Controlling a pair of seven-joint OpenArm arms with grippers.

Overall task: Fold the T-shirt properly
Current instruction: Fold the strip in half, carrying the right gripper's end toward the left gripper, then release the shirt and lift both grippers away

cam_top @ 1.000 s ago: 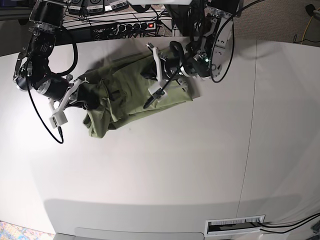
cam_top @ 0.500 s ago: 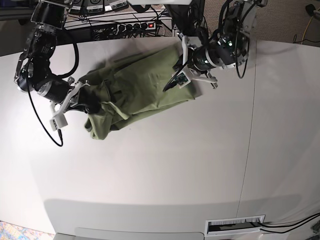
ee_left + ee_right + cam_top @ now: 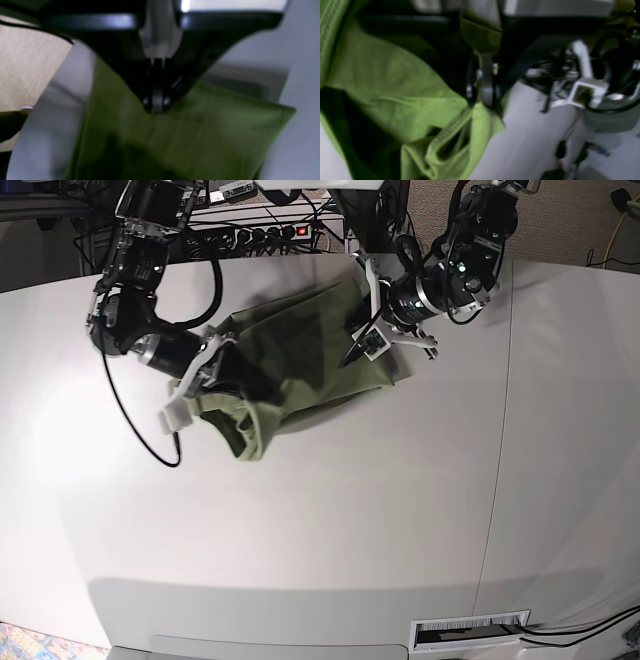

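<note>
Base view: white table (image 3: 330,510), power strip (image 3: 262,233) apparently behind.

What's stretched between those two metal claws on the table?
The green T-shirt, folded into a long, narrow strip, spans from the right gripper to the left gripper; the base view shows it.

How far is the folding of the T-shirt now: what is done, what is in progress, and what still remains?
Done: the T-shirt is already folded into a long, narrow strip. In progress: the left end effector is shut on nothing, its tips at or just over the cloth, and the right end effector pinches a hemmed edge, carrying that end of the garment over towards the other. Left: laying the carried end down to finish this fold, then probably any last fold and smoothing.
</note>
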